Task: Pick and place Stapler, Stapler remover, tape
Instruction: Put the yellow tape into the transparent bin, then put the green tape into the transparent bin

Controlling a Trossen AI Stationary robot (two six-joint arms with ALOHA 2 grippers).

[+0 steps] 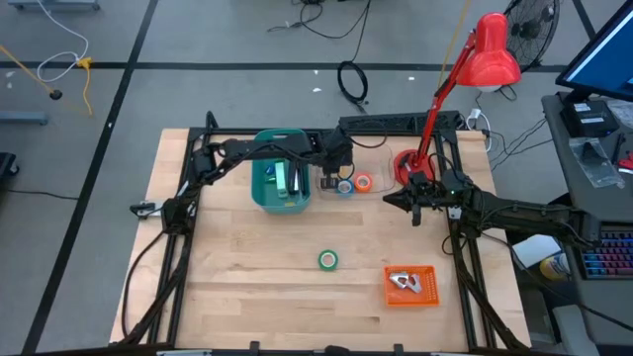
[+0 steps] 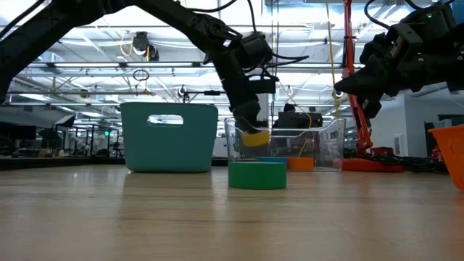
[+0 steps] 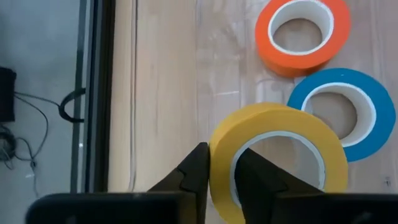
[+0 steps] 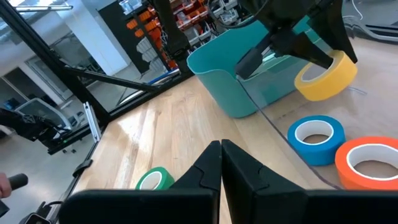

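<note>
With one held, four tape rolls (image 4: 325, 76).

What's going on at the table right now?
The left gripper is shut on the yellow tape, holding it above the clear tray where the orange tape and blue tape lie. The green tape sits alone mid-table. The right gripper hangs shut and empty nearby.

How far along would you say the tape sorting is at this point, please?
Looks done: the orange tape roll and blue tape roll lie flat inside the clear plastic box. In hand: the left gripper pinches the yellow tape roll above that box. Left: the green tape roll sits alone mid-table. The right gripper, shut and empty, hovers nearby.
</note>
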